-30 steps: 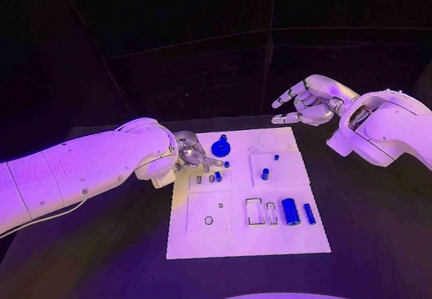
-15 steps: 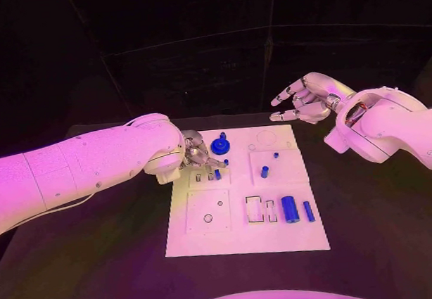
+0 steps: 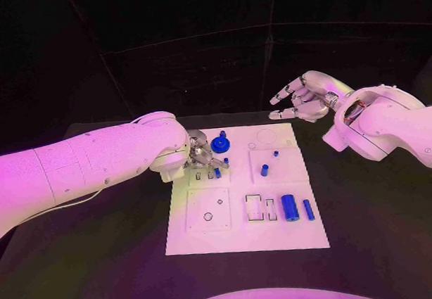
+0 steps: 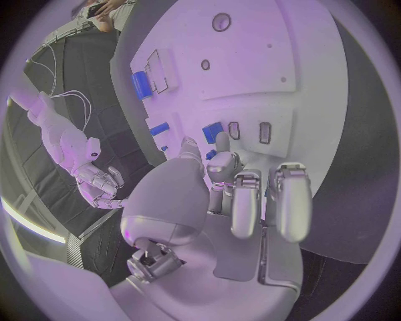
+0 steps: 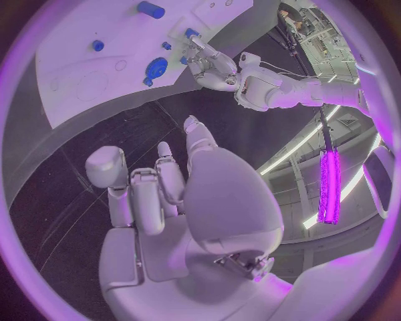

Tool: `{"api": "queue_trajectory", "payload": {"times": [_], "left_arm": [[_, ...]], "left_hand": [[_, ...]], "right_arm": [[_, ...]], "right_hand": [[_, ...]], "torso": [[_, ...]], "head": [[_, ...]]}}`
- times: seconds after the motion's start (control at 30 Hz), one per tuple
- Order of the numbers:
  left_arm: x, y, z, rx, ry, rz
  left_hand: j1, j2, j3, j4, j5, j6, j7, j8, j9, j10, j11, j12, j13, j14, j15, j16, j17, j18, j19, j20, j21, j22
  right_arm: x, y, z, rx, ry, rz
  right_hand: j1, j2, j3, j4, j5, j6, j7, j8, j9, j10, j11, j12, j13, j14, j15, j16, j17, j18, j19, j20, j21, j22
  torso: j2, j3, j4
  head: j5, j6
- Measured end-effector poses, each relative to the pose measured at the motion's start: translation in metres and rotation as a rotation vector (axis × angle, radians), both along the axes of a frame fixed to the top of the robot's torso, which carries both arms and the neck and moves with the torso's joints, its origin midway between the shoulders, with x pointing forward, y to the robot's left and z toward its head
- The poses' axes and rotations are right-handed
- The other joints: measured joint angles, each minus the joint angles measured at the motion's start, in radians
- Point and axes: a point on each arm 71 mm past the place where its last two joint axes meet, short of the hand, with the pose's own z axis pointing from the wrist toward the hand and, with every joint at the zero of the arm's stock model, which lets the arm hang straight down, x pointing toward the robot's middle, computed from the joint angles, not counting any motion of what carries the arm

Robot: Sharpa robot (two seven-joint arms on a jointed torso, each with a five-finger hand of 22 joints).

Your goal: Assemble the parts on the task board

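The white task board (image 3: 208,228) lies mid-table. My left hand (image 3: 198,156) hovers over its upper left part, with thumb and forefinger reaching down beside a small blue part (image 3: 216,172) that stands in a slot (image 4: 212,131). I see nothing held between them, and its other fingers (image 4: 284,200) are curled. A blue round knob (image 3: 220,146) sits just past that hand. Two blue pegs (image 3: 264,170) stand near the middle of the board. A blue cylinder (image 3: 290,209) and a thin blue bar (image 3: 308,210) lie at the lower right. My right hand (image 3: 303,98) is raised behind the board, empty, with thumb and forefinger reaching out and the other fingers curled.
Empty slots (image 3: 254,210) and a small hole (image 3: 208,217) mark the lower half of the board. Black table (image 3: 84,274) surrounds the board on all sides. The right wrist view shows the board (image 5: 75,80) from afar with my left hand (image 5: 213,67) over it.
My left hand has come slightly down and right, closer to the small blue part near the knob. The right hand has hardly moved. The parts lie where they were.
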Motion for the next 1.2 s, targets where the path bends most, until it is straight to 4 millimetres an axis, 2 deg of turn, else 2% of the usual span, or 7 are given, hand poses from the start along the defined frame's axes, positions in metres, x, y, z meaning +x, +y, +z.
{"api": "queue_trajectory", "payload": {"times": [0.23, 0.57, 0.63, 1.2], "left_arm": [[0.0026, 0.0006, -0.0007, 0.006, 0.010, 0.003], [0.0045, -0.0031, -0.0024, 0.013, 0.023, -0.004], [0.0046, -0.0038, -0.0028, 0.014, 0.025, -0.006], [0.0039, -0.0060, -0.0038, 0.020, 0.040, -0.020]], "left_hand": [[0.012, 0.012, 0.000, -0.006, 0.000, -0.007, 0.000, 0.011, 0.011, 0.000, 0.000, 0.003, 0.003, 0.000, 0.000, 0.000, 0.000, 0.000, 0.000, 0.000, 0.000, 0.000], [0.023, 0.013, 0.006, -0.011, 0.000, -0.011, -0.004, 0.015, 0.018, 0.000, 0.000, 0.008, 0.007, 0.000, 0.000, 0.000, 0.000, 0.000, 0.000, 0.000, 0.000, 0.000], [0.029, 0.019, 0.006, -0.011, 0.000, -0.011, -0.004, 0.015, 0.020, 0.000, 0.000, 0.008, 0.007, 0.000, 0.000, 0.000, 0.000, 0.000, 0.000, 0.000, 0.000, 0.000], [0.076, 0.016, 0.026, -0.032, 0.000, -0.014, 0.000, 0.027, 0.037, 0.000, 0.000, 0.012, 0.014, 0.000, 0.000, 0.000, 0.000, 0.000, 0.000, 0.000, 0.000, 0.000]], "right_arm": [[0.0000, 0.0002, 0.0000, 0.000, 0.000, 0.000], [0.0003, 0.0023, -0.0001, 0.000, 0.001, 0.004], [0.0004, 0.0023, -0.0002, 0.000, 0.001, 0.004], [0.0012, 0.0039, -0.0005, -0.001, 0.004, 0.006]], "right_hand": [[0.000, 0.000, 0.000, 0.000, 0.000, 0.000, 0.000, 0.000, 0.000, 0.000, 0.000, 0.000, 0.000, 0.000, 0.000, 0.000, 0.000, 0.000, 0.000, 0.000, 0.000, 0.000], [0.000, 0.000, 0.000, 0.000, 0.005, 0.000, 0.000, 0.000, 0.000, 0.000, 0.000, 0.000, 0.000, 0.000, 0.000, 0.000, 0.000, 0.000, 0.000, 0.000, 0.000, -0.001], [0.000, 0.000, 0.000, 0.000, 0.005, 0.000, 0.000, 0.000, 0.000, 0.000, 0.000, 0.000, 0.000, 0.000, 0.000, 0.000, 0.000, 0.000, 0.000, 0.000, 0.000, -0.001], [0.000, 0.000, 0.000, 0.000, 0.005, 0.000, 0.000, 0.000, 0.000, 0.000, 0.000, 0.000, 0.000, 0.000, 0.000, 0.000, 0.000, 0.000, 0.000, 0.000, -0.004, -0.001]], "torso": [[0.000, 0.0001, 0.0001], [0.000, -0.0006, 0.0002], [0.000, -0.0006, 0.0004], [0.000, 0.0000, 0.0012]], "head": [[-0.002, -0.005], [-0.002, -0.011], [-0.002, -0.012], [-0.004, -0.019]]}}
